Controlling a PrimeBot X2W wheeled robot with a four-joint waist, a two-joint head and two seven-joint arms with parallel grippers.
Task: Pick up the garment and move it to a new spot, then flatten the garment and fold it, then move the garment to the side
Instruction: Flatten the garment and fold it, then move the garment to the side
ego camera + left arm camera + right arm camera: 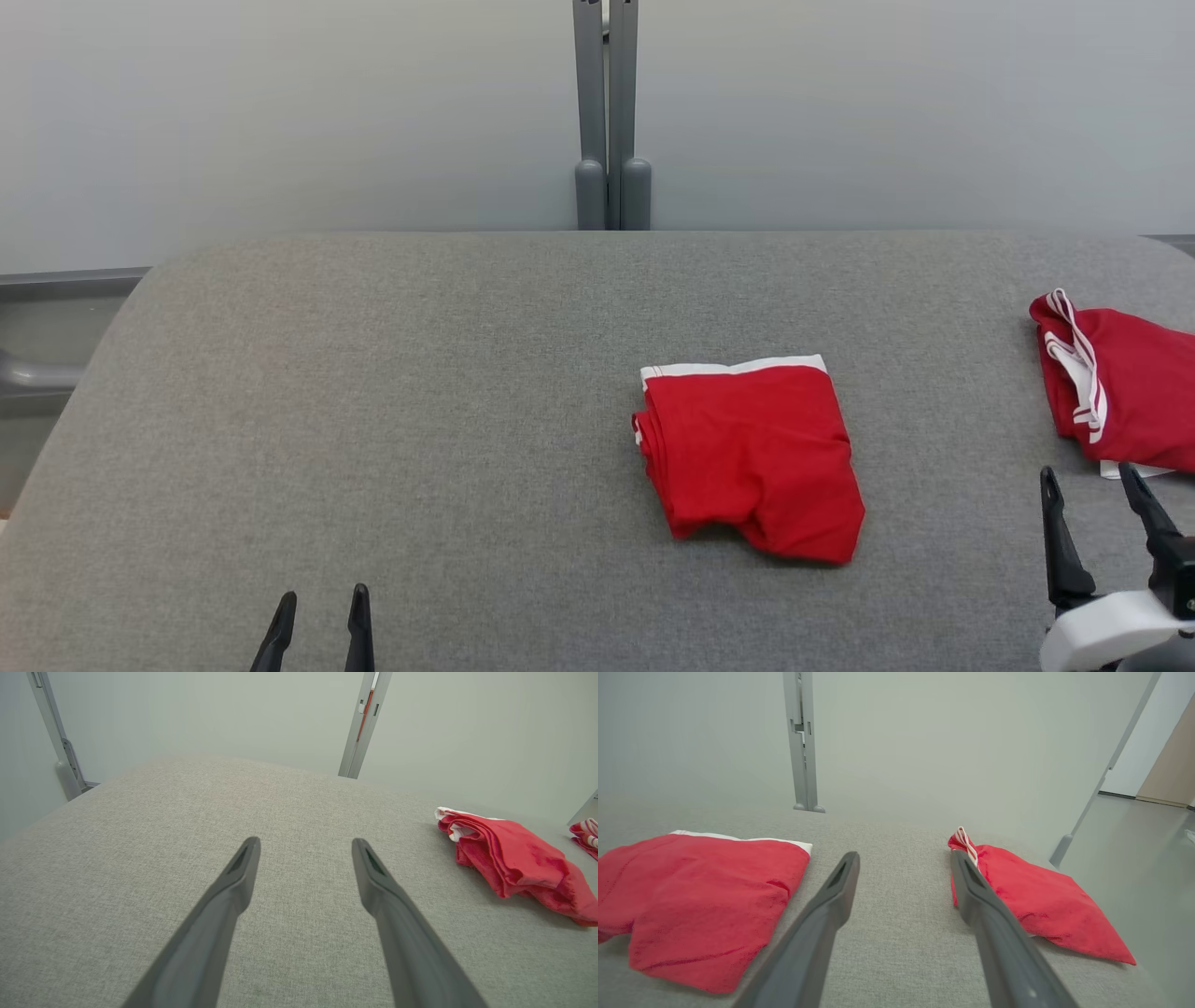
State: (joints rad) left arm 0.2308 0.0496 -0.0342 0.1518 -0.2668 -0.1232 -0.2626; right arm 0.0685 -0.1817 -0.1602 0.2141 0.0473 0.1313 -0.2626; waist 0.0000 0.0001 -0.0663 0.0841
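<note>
We see the grey counter spread across nearly the whole scene. A grey post rises behind its far edge, beyond the folded garment and a little to that garment's left. The folded garment lies flat on the counter, red, with a white waistband along its far edge and stacked folds on its left side. A second garment, red with white stripes, lies well to the right of the folded garment, at the counter's right edge. Our right hand hovers right of the folded garment and nearer to us, close to the second garment, its two dark fingers spread apart with nothing between them. Our left hand is well to the left of the folded garment, over bare counter near the front edge, its fingers also parted and empty.
</note>
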